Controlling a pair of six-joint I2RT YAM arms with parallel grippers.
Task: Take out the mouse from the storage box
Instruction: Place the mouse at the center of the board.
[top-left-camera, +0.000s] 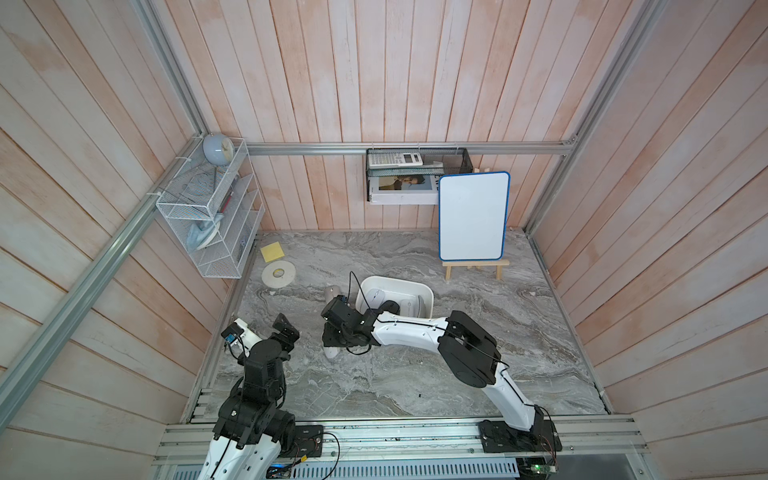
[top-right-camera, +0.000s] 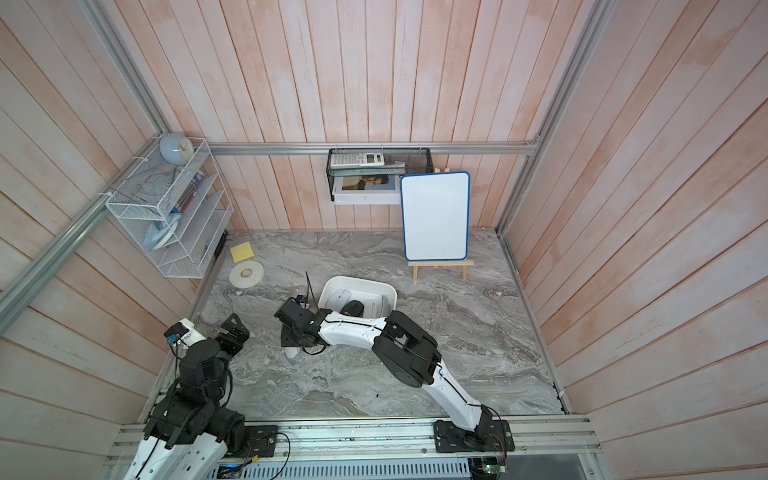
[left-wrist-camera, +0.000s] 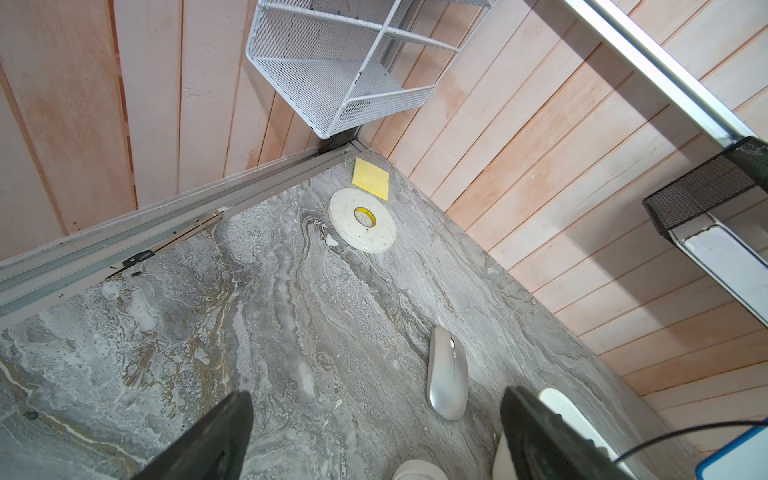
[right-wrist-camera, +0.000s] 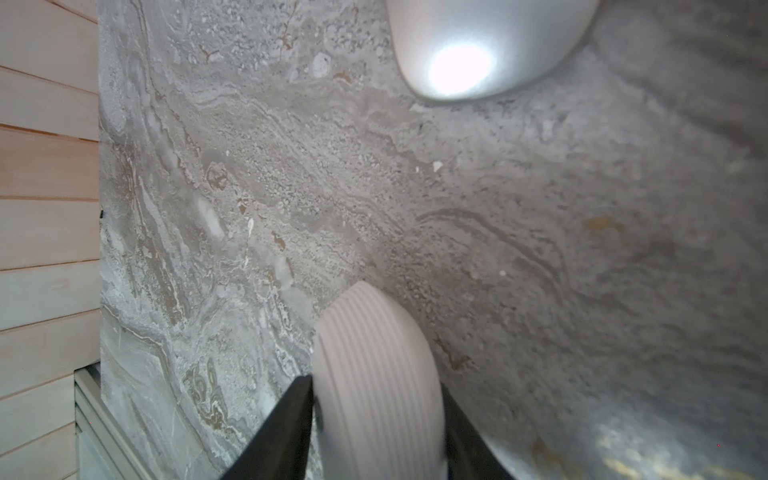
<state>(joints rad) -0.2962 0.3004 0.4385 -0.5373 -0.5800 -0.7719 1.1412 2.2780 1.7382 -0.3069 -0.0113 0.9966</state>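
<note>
Setting down is judged to be the step in hand. The right gripper (right-wrist-camera: 376, 384) is low over the table (right-wrist-camera: 540, 208), with a pale ribbed mouse (right-wrist-camera: 365, 328) lying between its fingers and resting on the stone. One finger (right-wrist-camera: 291, 415) lies against the mouse's flank, and the opposite finger sits close alongside. Whether the jaws clamp the mouse or have let go cannot be told from the wrist view. In both top views the wrist hides the contact, and only one end of the mouse shows beneath it.

The storage box (top-left-camera: 419, 286) stands close beside the right wrist, apart from the fingers. It holds a black mouse (top-left-camera: 389, 307) and at least two white mice (top-left-camera: 375, 297). A silver mouse (right-wrist-camera: 490, 45) lies on the table ahead of the right fingertips, apart from the ribbed one.

The left gripper (left-wrist-camera: 378, 395) has its jaws spread wide and is empty. It hovers over bare table, off to the side of the right gripper, and the silver mouse lies ahead of it.

Assessment: one mouse is out of the box and at rest, and others remain inside. The next move calls for the right jaws to part fully, then a straight lift so that neither finger drags the ribbed mouse. After that comes a swing back over the box. The black mouse sits close among the white ones, so finger clearance there looks tight.
</note>
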